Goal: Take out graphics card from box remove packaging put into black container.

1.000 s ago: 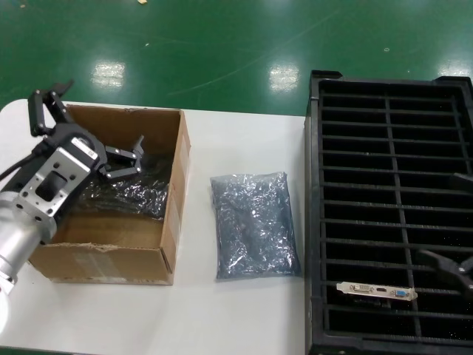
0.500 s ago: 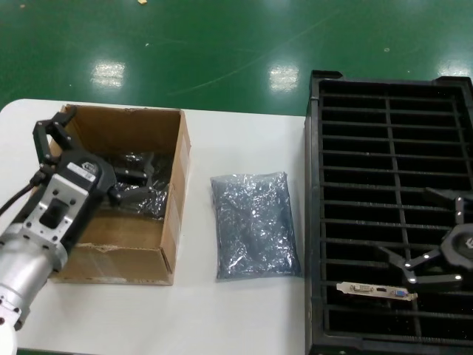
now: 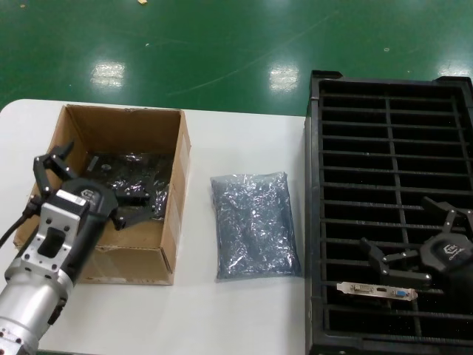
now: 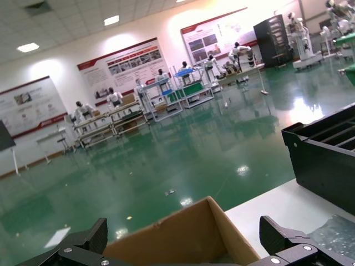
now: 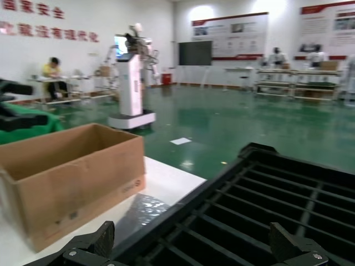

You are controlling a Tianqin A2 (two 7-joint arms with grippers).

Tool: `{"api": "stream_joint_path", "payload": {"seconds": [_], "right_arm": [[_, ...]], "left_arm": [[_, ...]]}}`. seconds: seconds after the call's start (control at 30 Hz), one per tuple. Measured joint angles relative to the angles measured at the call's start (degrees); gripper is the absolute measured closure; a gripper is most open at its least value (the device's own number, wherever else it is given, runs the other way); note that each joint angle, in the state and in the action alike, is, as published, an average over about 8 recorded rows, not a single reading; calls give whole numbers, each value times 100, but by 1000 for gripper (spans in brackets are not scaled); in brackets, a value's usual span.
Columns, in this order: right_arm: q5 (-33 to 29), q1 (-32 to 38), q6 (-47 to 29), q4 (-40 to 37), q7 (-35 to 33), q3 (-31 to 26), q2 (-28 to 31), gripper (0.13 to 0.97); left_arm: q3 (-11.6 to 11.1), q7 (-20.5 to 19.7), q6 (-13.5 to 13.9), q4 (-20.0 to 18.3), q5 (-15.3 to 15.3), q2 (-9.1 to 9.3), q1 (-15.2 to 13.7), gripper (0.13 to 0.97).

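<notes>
The brown box (image 3: 174, 185) stands at the table's left with a dark shiny bagged item (image 3: 126, 174) inside. My left gripper (image 3: 103, 183) is open over the box's near half, above that bagged item. A grey-blue packaging bag (image 3: 253, 224) lies flat on the table between the box and the black container (image 3: 388, 126). A graphics card's silver bracket with a blue connector (image 3: 377, 290) sticks up from a near slot. My right gripper (image 3: 399, 225) is open and empty just above and behind it. The left wrist view shows the box corner (image 4: 205, 233); the right wrist view shows the container's ribs (image 5: 266, 205).
The white table (image 3: 236, 140) has bare room behind and in front of the bag. The container fills the right side, its wall right next to the bag. The green floor lies beyond the table's far edge.
My left gripper has drawn back toward the box's near side. My right gripper has come in from the right edge over the container, toward the card's bracket.
</notes>
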Motion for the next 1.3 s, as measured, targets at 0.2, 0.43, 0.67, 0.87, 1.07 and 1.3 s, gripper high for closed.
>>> {"api": "stream_joint_path", "payload": {"seconds": [0.2, 0.43, 0.67, 0.87, 1.07, 1.3], "right_arm": [[-353, -289, 712, 293, 131, 112, -343, 129], [-766, -625, 1547, 634, 285, 243, -744, 129], [-1173, -958, 2364, 972, 435, 373, -1141, 129], [-1499, -1224, 3024, 1241, 557, 476, -1457, 129], [-1615, -1319, 3260, 1337, 600, 513, -1570, 129], [-1619, -1323, 3269, 1341, 601, 515, -1574, 129]], "left_arm": [[75, 71, -240, 0, -448, 16, 218, 132], [162, 154, -520, 1, -970, 35, 472, 132], [249, 235, -797, 1, -1487, 53, 724, 132], [318, 301, -1019, 2, -1900, 69, 925, 132], [343, 325, -1098, 2, -2048, 74, 996, 132], [344, 326, -1101, 2, -2054, 74, 999, 132]]}}
